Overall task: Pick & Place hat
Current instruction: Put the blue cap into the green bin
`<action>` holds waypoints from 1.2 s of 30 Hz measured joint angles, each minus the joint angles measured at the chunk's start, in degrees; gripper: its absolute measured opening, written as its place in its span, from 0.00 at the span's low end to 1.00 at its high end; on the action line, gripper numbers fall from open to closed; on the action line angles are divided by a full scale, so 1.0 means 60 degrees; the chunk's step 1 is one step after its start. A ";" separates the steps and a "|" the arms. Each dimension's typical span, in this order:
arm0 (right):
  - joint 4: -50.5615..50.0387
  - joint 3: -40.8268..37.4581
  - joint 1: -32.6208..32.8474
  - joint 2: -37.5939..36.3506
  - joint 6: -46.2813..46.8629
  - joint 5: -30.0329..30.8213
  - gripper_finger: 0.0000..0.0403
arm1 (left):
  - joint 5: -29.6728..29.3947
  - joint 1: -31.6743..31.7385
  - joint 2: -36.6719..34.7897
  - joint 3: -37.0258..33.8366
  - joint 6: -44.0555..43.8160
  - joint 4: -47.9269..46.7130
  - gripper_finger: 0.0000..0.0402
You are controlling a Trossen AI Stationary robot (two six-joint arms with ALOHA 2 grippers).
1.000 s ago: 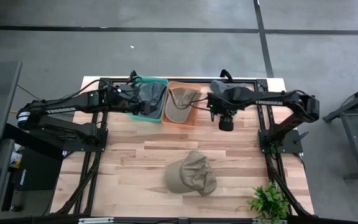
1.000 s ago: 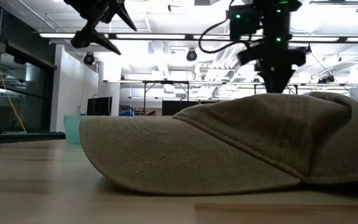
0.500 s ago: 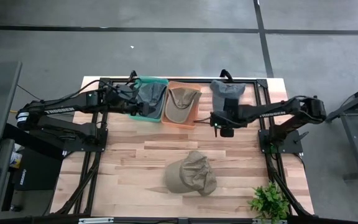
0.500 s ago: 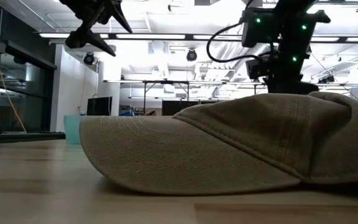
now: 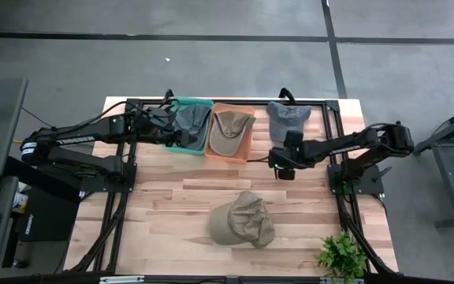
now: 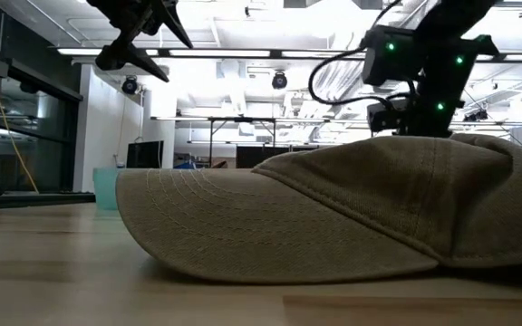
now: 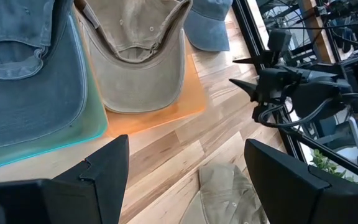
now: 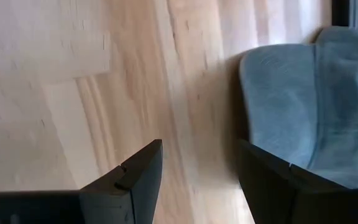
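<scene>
A khaki hat [image 5: 243, 221] lies crown up on the wooden table, near its front edge, and fills the low view [image 6: 333, 217]. A blue-grey hat [image 5: 288, 117] lies at the far edge. My right gripper [image 5: 280, 166] hangs open over bare wood between these two hats, nearer the blue-grey one [image 8: 303, 106], and its fingers [image 8: 135, 174] hold nothing. My left gripper [image 5: 168, 130] stays open above the teal bin [image 5: 181, 146], with nothing between its fingers [image 7: 104, 174].
The teal bin holds a grey-blue hat [image 7: 23, 68]. Beside it, an orange tray [image 5: 245, 150] holds another khaki hat [image 7: 138, 56]. A green plant [image 5: 341, 256] stands at the near right corner. Black frame rails [image 5: 339, 170] run along both sides. Bare wood lies around the near hat.
My right gripper has come down and toward the table's near edge, off the blue-grey hat's side, and now points less steeply downward. It has stayed open. The hats have not moved.
</scene>
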 joint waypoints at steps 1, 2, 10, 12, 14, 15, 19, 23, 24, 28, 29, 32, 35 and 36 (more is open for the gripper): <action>0.0086 -0.0103 -0.0035 0.0000 -0.0009 -0.0033 0.48 | -0.0003 0.0000 0.0000 0.0000 0.0035 0.0000 0.69; 0.0188 -0.0208 -0.0081 0.0000 -0.0011 -0.0054 0.48 | -0.0013 0.0000 0.0000 0.0000 0.0081 0.0000 0.69; 0.0588 -0.0430 -0.0705 0.0033 -0.0167 0.0635 0.48 | -0.0101 0.0000 0.0000 0.0000 0.0472 -0.0004 0.69; 0.0656 -0.0430 -0.0921 0.0033 -0.0277 0.0758 0.48 | -0.0101 0.0000 0.0000 0.0000 0.0482 -0.0004 0.69; 0.0752 -0.0430 -0.1129 0.0036 -0.0334 0.0845 0.48 | -0.0101 0.0000 0.0000 0.0000 0.0486 -0.0017 0.69; 0.0823 -0.0430 -0.1219 0.0036 -0.0458 0.0936 0.48 | -0.0101 0.0000 0.0000 0.0000 0.0486 -0.0031 0.69; 0.1296 -0.0430 -0.1589 0.0036 -0.1029 0.0966 0.48 | -0.0101 0.0000 0.0000 0.0000 0.0486 -0.0143 0.69; 0.1502 -0.0430 -0.1822 0.0036 -0.1208 0.0940 0.48 | -0.0142 0.0000 0.0004 0.0000 0.0488 -0.0257 0.69; 0.1525 -0.0430 -0.1868 0.0036 -0.1209 0.0894 0.48 | -0.0179 0.0000 0.0004 0.0004 0.0488 -0.0268 0.69; 0.1524 -0.0430 -0.1922 0.0036 -0.1212 0.0561 0.48 | -0.0218 0.0000 0.0004 0.0007 0.0503 -0.0359 0.69; 0.1527 -0.0430 -0.1921 0.0038 -0.1212 0.0511 0.48 | -0.0246 0.0000 0.0004 0.0007 0.0524 -0.0384 0.69; 0.1654 -0.0427 -0.1921 0.0276 -0.1209 0.0387 0.48 | -0.0262 0.0000 0.0004 0.0007 0.0572 -0.0440 0.69; 0.1865 -0.0427 -0.1908 0.0801 -0.1212 0.0179 0.48 | -0.0269 0.0000 0.0007 0.0011 0.0657 -0.0433 0.69; 0.1921 -0.0423 -0.1895 0.0978 -0.1186 0.0270 0.48 | -0.0269 0.0000 0.0007 0.0011 0.0666 -0.0433 0.69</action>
